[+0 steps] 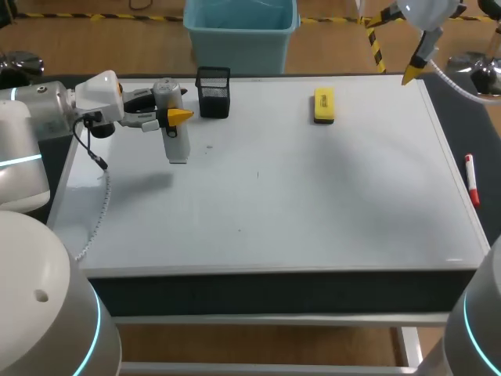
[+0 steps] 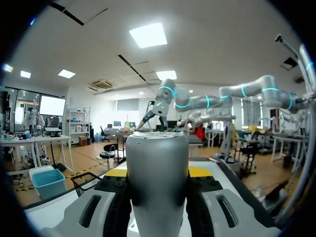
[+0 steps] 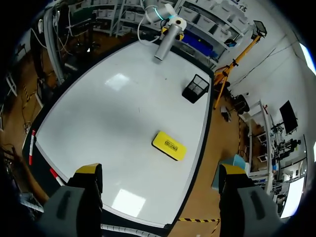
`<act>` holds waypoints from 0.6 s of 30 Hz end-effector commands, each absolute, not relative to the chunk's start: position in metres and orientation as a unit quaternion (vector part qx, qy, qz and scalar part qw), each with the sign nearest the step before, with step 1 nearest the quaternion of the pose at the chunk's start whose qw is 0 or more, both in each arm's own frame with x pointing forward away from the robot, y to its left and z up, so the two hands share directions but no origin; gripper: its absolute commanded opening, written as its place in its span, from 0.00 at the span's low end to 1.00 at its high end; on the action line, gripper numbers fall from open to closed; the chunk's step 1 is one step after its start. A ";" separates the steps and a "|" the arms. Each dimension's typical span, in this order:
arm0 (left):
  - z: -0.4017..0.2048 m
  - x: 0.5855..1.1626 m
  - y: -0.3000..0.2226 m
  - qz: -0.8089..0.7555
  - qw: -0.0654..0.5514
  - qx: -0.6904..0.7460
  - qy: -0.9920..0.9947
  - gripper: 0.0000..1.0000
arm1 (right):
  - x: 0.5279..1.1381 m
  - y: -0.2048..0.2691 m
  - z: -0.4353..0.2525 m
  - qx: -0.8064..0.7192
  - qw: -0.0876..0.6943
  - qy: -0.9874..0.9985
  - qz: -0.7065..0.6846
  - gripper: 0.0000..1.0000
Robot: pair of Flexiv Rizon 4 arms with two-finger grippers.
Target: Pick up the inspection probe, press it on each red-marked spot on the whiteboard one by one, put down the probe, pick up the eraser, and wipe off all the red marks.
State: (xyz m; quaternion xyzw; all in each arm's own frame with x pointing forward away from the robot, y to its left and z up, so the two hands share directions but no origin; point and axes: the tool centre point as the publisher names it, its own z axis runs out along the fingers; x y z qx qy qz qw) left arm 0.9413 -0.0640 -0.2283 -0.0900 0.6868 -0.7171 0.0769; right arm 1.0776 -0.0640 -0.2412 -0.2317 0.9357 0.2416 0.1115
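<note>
- Head view shows the inspection probe [image 1: 174,125], a pale grey cylinder, clamped in the left gripper [image 1: 174,114] at the far left part of the whiteboard [image 1: 313,196]. Its long axis stands roughly upright, with the lower end clear above the board, not touching it.
- Left wrist view confirms the hold: both fingers [image 2: 98,210] press the probe's sides, and its flat top fills the space ahead of the gripper.
- No red mark is plain on the board in any view; a few dark specks lie near the probe and toward the middle, too small to call. I judge the pressing step turns on where marks lie from the probe tip, and that is unresolved.
- Yellow eraser [image 1: 324,105] lies flat near the far edge, well apart from the probe and nearer the right arm.
- Right gripper [image 3: 160,173] hangs high over the far right corner with fingers spread wide and nothing between them. Its view shows the eraser [image 3: 169,145] ahead of it.
- Black mesh pen holder [image 1: 213,92] stands just beside the probe; a red marker [image 1: 470,178] lies off the board's right edge.
</note>
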 end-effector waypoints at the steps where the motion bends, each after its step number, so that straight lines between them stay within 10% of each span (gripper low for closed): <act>1: -0.227 0.942 -0.064 -0.717 0.076 -0.090 0.687 0.00 | 1.079 -0.064 -0.241 -0.233 0.110 0.936 0.240 1.00; 18: -0.222 1.000 -0.064 -0.714 0.061 -0.069 0.694 0.00 | 1.079 -0.064 -0.241 -0.233 0.110 0.936 0.240 1.00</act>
